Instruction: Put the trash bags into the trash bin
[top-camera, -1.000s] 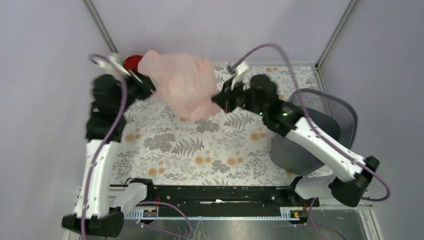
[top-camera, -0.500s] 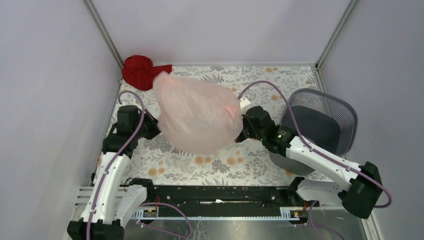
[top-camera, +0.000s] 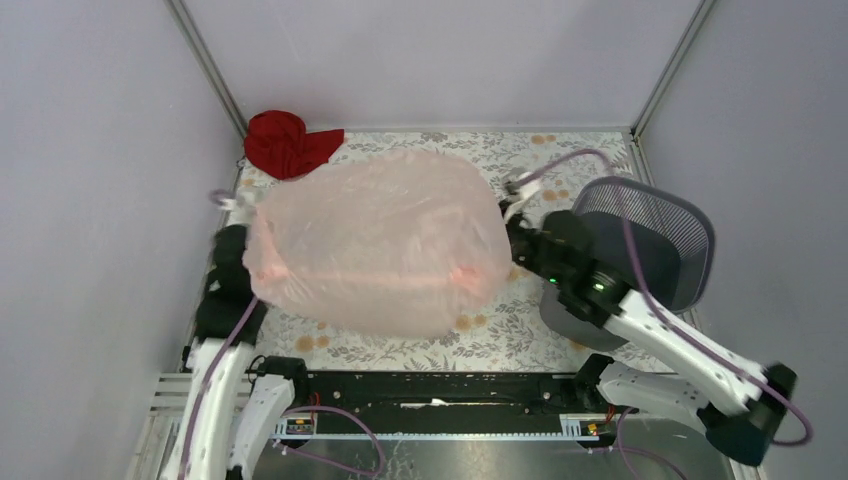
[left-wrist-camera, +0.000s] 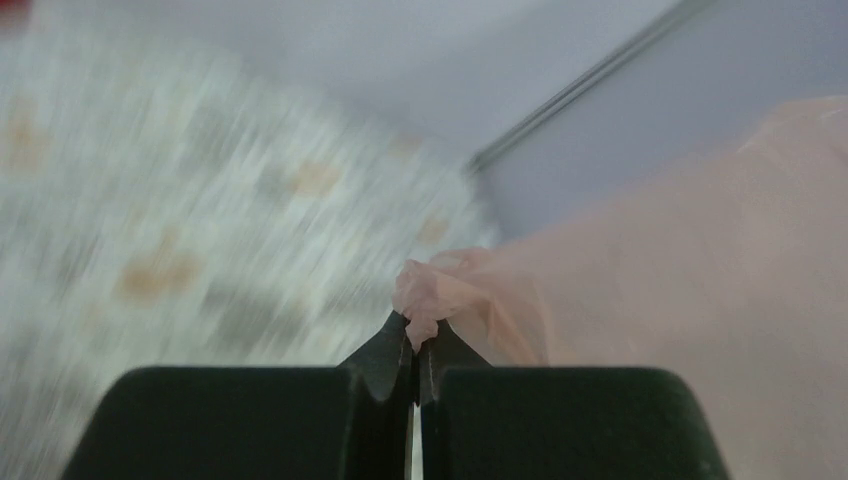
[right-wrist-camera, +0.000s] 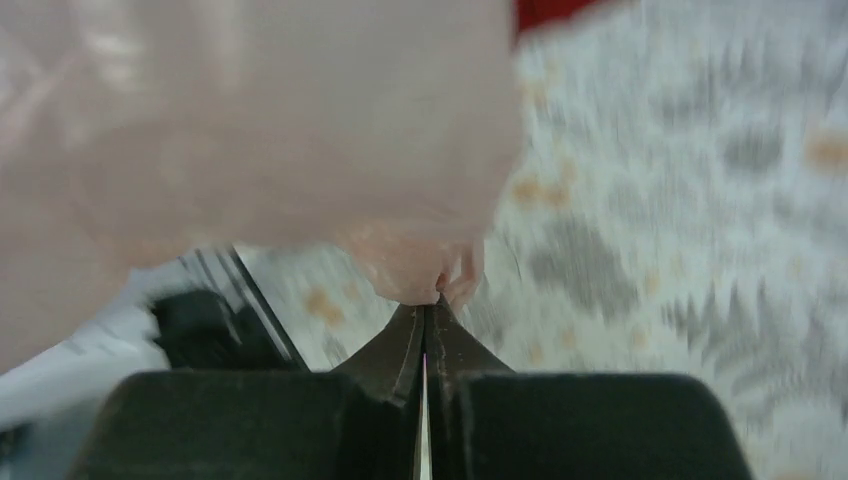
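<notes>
The pale pink trash bag (top-camera: 375, 240) is puffed wide open in the air over the middle of the table, stretched between both arms. My left gripper (left-wrist-camera: 416, 338) is shut on a bunched edge of the bag (left-wrist-camera: 440, 290) at its left side. My right gripper (right-wrist-camera: 426, 308) is shut on the bag's edge (right-wrist-camera: 420, 275) at its right side. The dark grey mesh trash bin (top-camera: 640, 250) stands upright at the right edge of the table, its mouth facing up, just right of my right arm.
A red cloth (top-camera: 288, 142) lies in the back left corner of the floral table mat (top-camera: 500, 340). Grey walls close the table on the left, back and right. The rail (top-camera: 430, 385) with the arm bases runs along the near edge.
The bag has ballooned from a smaller spread shape nearer the back into a wide inflated shape over the middle. Both arms have swung it toward the near side and spread apart.
</notes>
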